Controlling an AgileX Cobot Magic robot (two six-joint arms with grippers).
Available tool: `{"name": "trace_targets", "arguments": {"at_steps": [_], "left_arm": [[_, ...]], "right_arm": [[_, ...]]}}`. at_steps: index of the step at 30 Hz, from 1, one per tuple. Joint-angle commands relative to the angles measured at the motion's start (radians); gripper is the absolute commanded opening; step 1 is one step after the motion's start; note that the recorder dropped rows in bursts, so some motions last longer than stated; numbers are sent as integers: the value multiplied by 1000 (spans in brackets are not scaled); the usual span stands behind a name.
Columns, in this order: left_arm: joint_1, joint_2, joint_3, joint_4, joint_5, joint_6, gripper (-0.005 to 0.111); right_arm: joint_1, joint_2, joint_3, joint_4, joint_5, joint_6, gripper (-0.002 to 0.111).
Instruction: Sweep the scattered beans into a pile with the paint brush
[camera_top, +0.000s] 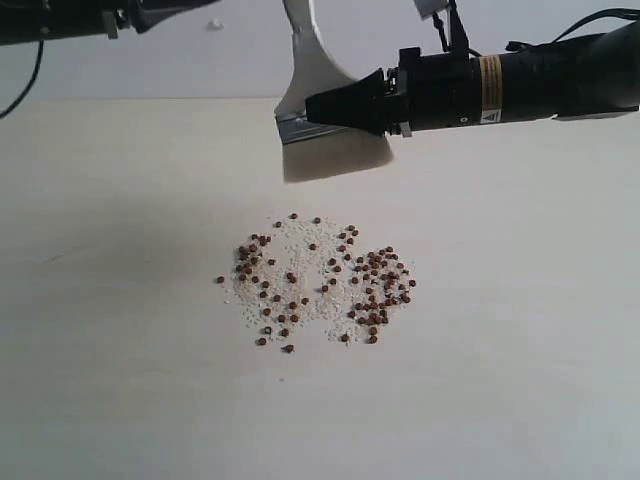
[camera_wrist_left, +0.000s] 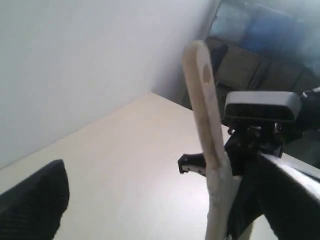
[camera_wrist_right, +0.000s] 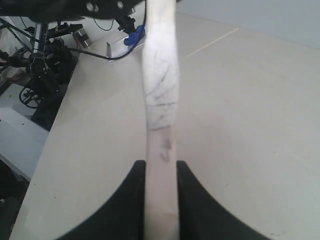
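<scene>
**Brush (camera_top: 335, 158) held up beyond the beans**

One brush, two arms, one patch of beans (camera_top: 320, 280). The right fingers (camera_wrist_right: 125, 210) clamp the brush's pale handle from both sides. The brush hangs bristles down on the far side of the beans and apart from them. The right arm (camera_top: 530, 80) reaches in level from the right. The left arm (camera_top: 60, 20) sits off at the upper left corner. Both of the left fingers (camera_wrist_left: 32, 205) show, dark ribbed pads with nothing against them. They stand wide open.

There are several dozen beans, too many and too small for an exact count. They lie in two loose groups, a thinner one on the left and a denser one on the right. Both rest on a scatter of white grains (camera_top: 300, 240), with a few strays at the near edge.

The worktop (camera_top: 520, 380) is pale cream, matte and flat. A plain white wall (camera_top: 230, 60) stands behind it. Past one edge are cables and dark stands (camera_wrist_right: 40, 65), and elsewhere some blurred brown boxes (camera_wrist_left: 245, 65).
</scene>
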Motion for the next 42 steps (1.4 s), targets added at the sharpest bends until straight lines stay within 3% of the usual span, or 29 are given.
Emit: {"name": "trace_targets", "arguments": {"at_steps": [1,7,16,26,34,42], "left_arm": [[-57,52,4,-17,21,92,94],[-117,52,-20,-17,21,154,94],[-170,52,-79,-17,21,151,80],[-168,52,-100,-17,21,146,78],[-157,52,-151,-17,21,102,56],[-157,52,-158,-17,-11,66,17]], "right_arm": [[-5,-16,-2,11,-20,-12,0],[-5,-16,-2,11,-20,-8,0],[30,-16,-2,4,-20,-12,0],[36,-3,-2,2,-20,-12,0],[36,15,-2,2,-20,-12,0],[36,15,-2,4,-20,-12,0]]}}
